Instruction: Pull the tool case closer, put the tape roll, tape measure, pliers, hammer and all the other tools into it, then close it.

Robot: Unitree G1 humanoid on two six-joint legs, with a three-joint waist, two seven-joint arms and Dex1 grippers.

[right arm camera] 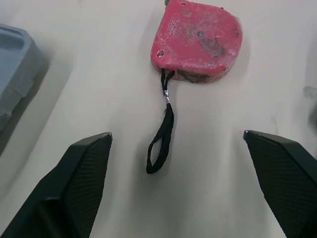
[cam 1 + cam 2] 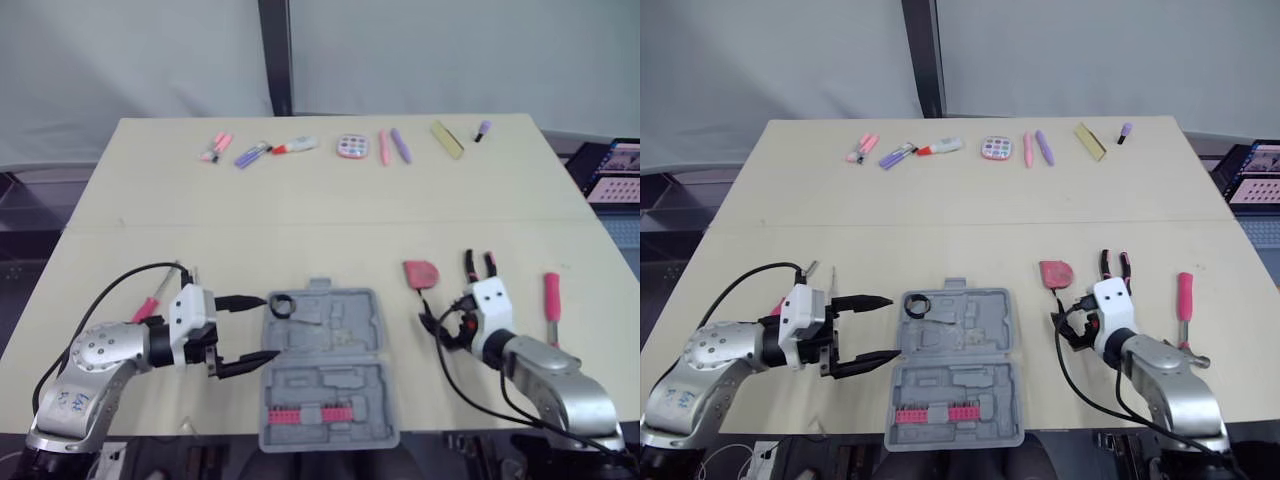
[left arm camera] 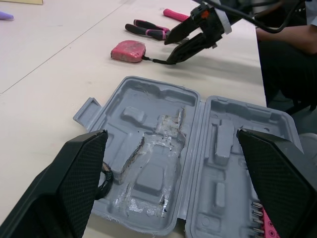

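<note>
The grey tool case [image 2: 330,340] lies open near the table's front edge, with a black tape roll [image 2: 281,305] in its far left corner. My left gripper [image 2: 252,332] is open at the case's left side, one finger beside the roll [image 3: 105,181]. The red tape measure [image 1: 198,42] lies right of the case, its black strap [image 1: 161,141] trailing toward my open right gripper [image 1: 176,134], which holds nothing. Pink-handled pliers [image 2: 479,266] lie just beyond that wrist. The pink-handled hammer [image 2: 552,296] lies further right. A pink screwdriver [image 2: 150,305] lies by my left arm.
A row of pink bits [image 2: 305,413] sits in the case's near half. Markers, pens, a round pink item [image 2: 352,147] and a yellow bar [image 2: 447,139] line the table's far side. A laptop [image 2: 612,170] stands off the right edge.
</note>
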